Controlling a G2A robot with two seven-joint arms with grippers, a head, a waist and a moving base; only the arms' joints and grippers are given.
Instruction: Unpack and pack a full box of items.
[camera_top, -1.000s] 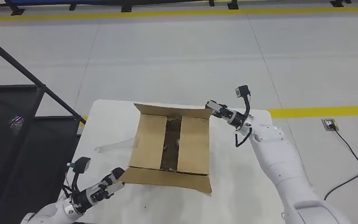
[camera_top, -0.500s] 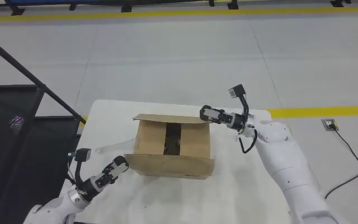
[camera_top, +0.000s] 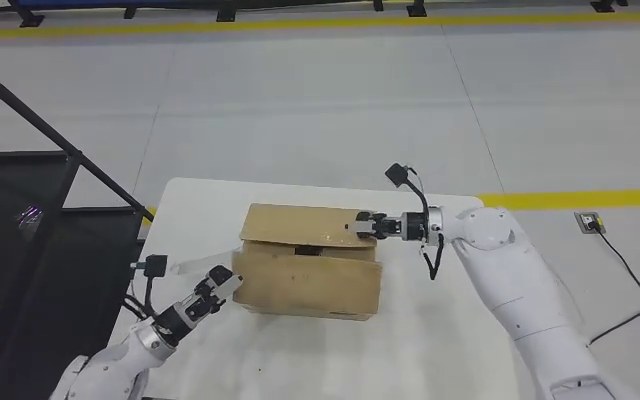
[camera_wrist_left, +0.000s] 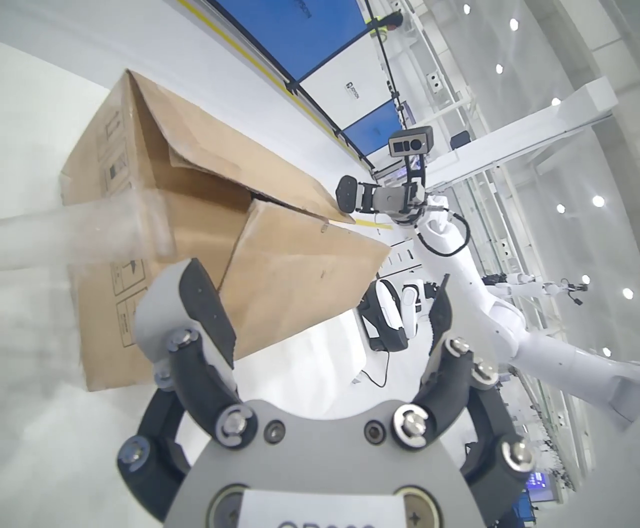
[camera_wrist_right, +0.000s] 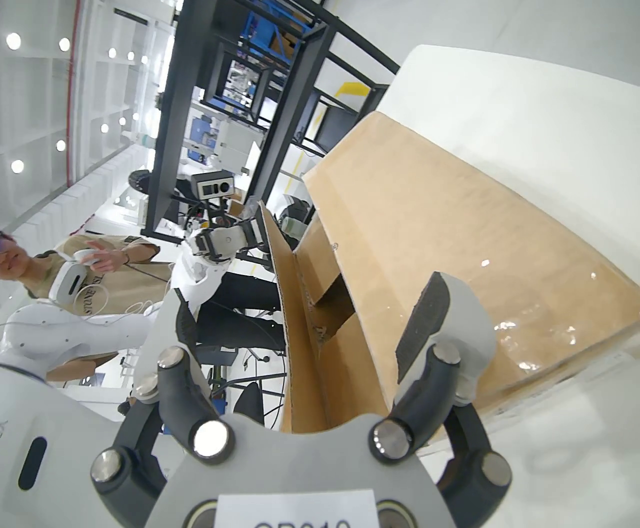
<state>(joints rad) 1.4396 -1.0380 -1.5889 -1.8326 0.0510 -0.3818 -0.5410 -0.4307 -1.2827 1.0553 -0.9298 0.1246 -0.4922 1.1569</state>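
Closing flaps: your right hand, fingers apart, sits far-right of the box; left hand, also apart, near-left.

One cardboard box stands on the one table, about midway between its left and right edges. It has two long top flaps, a far flap toward the table's far edge and a near flap toward its near edge. One strip of clear tape hangs off the box on the side facing the table's left edge. There are two tools at the box, the left tool toward the table's near left corner and the right tool toward its far edge. Each has two fingers. The number of items inside cannot be told.
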